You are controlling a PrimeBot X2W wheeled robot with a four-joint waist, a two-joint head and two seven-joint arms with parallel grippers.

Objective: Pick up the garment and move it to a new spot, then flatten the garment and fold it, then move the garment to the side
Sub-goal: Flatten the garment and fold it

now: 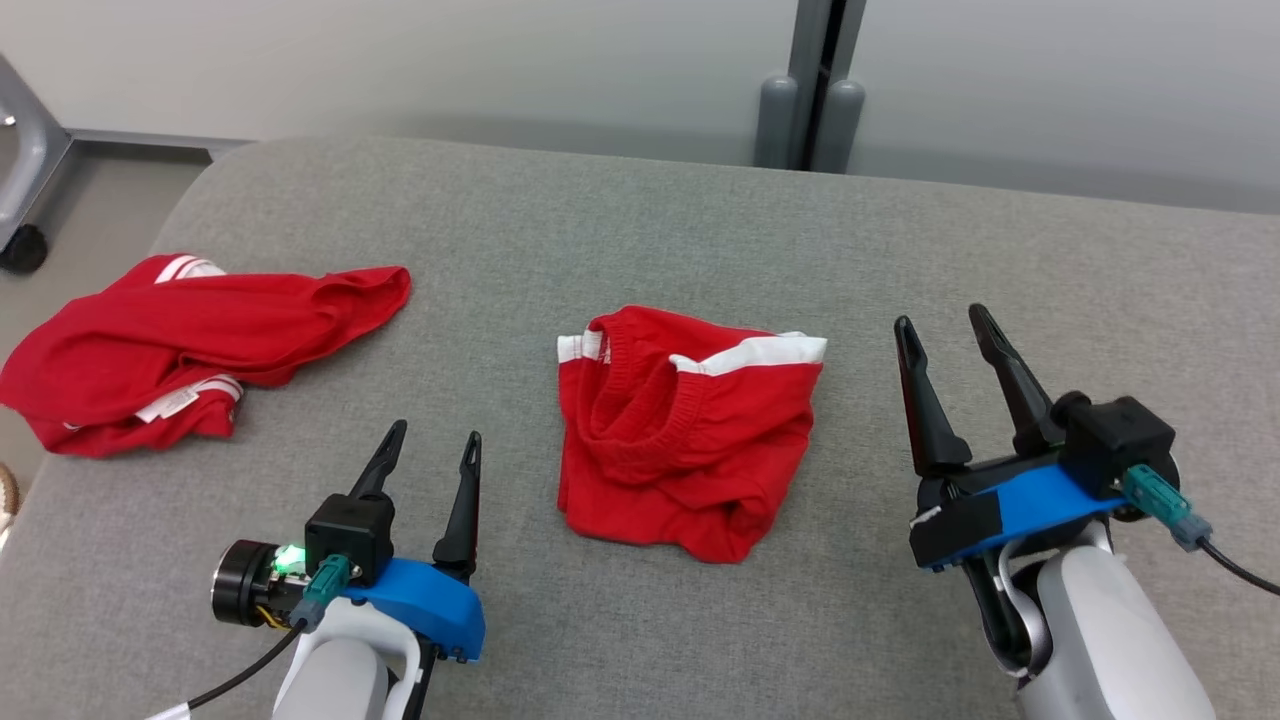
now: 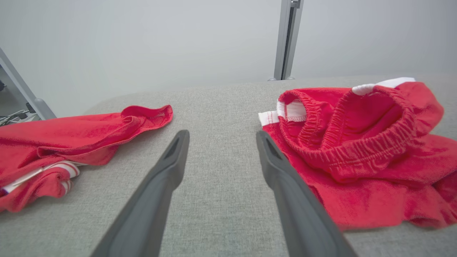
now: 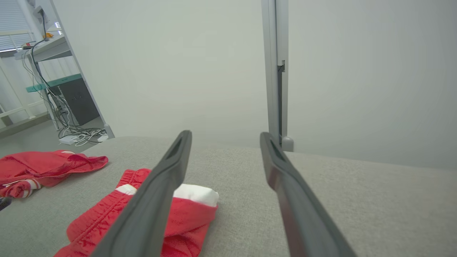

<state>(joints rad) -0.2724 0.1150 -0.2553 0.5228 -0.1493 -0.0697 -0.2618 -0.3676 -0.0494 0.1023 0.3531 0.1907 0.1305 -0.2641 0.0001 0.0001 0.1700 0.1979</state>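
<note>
Garment (image 1: 690,430) sits right in the middle of the grey padded surface (image 1: 640,220), and it is a pair of red shorts, bunched into a rough square rather than laid flat. The elastic waistband (image 2: 357,157) gapes open and faces up, with a white stripe (image 1: 760,350) running along the far right edge and a smaller flash of white at the far left corner. Over on the robot's left, well apart from the shorts, a second red piece (image 1: 190,345) with white trim lies crumpled near the edge of the surface. Now the arms: the left gripper (image 1: 436,431) hangs low between the two red heaps, its dark fingers spread wide with nothing between them; from its own wrist camera the shorts lie just beside the right-hand finger, though contact cannot be made out. The right gripper (image 1: 941,316) is on the other side of the shorts, clear of the cloth, fingers pointing toward the far edge, also parted wide and empty. From the right wrist camera one finger crosses in front of the shorts, bare grey fabric showing between the tips. Behind it all, a pale wall and a grey upright post (image 1: 820,80) close off the back
</note>
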